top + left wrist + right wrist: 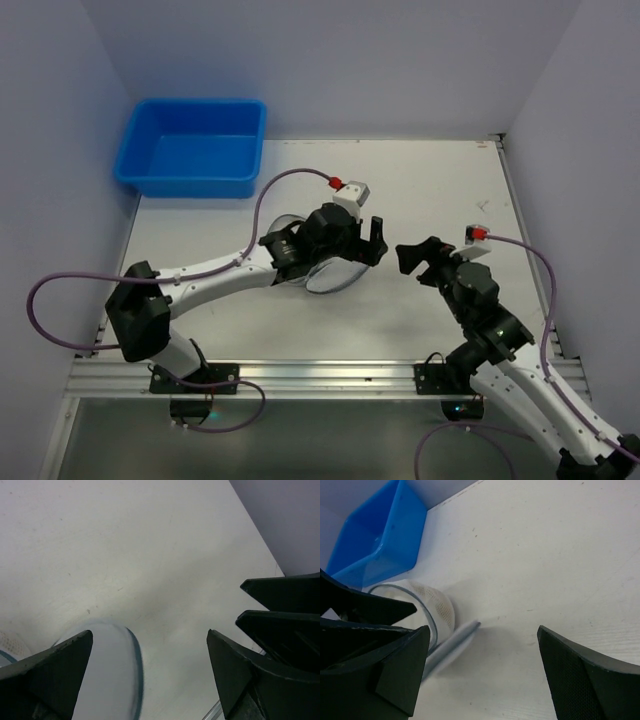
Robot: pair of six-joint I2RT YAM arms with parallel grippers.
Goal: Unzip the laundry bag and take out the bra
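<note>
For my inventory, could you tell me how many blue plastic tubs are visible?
1: the blue rectangular plastic tub, back left on the white table; none seems hidden.

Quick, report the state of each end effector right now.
Left end effector: open, nothing held.
Right end effector: open, nothing held.

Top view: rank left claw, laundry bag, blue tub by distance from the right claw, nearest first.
From the right claw:
1. left claw, just to its left, tips facing it.
2. laundry bag, farther left, under the left wrist.
3. blue tub, far-left corner of the table.
</note>
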